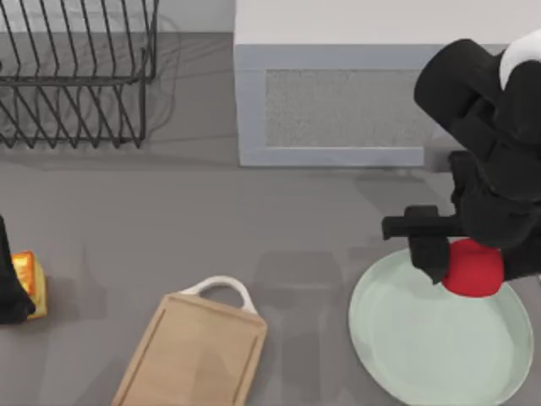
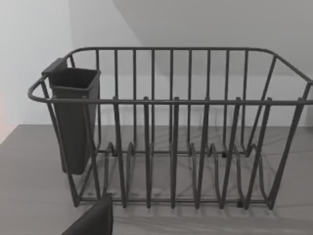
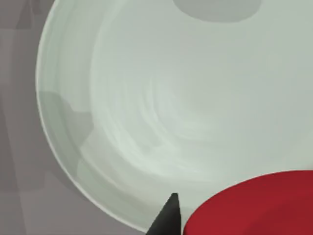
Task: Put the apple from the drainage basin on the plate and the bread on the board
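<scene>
The red apple (image 1: 473,269) hangs over the far right part of the pale-green plate (image 1: 423,338), with my right gripper (image 1: 461,262) shut on it. In the right wrist view the apple (image 3: 259,205) sits close beside one dark fingertip (image 3: 168,215), above the plate (image 3: 186,107). The bread (image 1: 27,283), orange-topped with yellow sides, lies on the table at the far left, right against my left gripper (image 1: 8,292). The wooden board (image 1: 194,355) with its white loop handle lies at the front, left of centre. The wire drainage basin (image 1: 76,76) stands at the back left.
A grey-white box (image 1: 338,93) stands at the back, right of centre. In the left wrist view the wire basin (image 2: 171,137) carries a dark cutlery cup (image 2: 73,117) on one end. Bare grey table lies between the board and the plate.
</scene>
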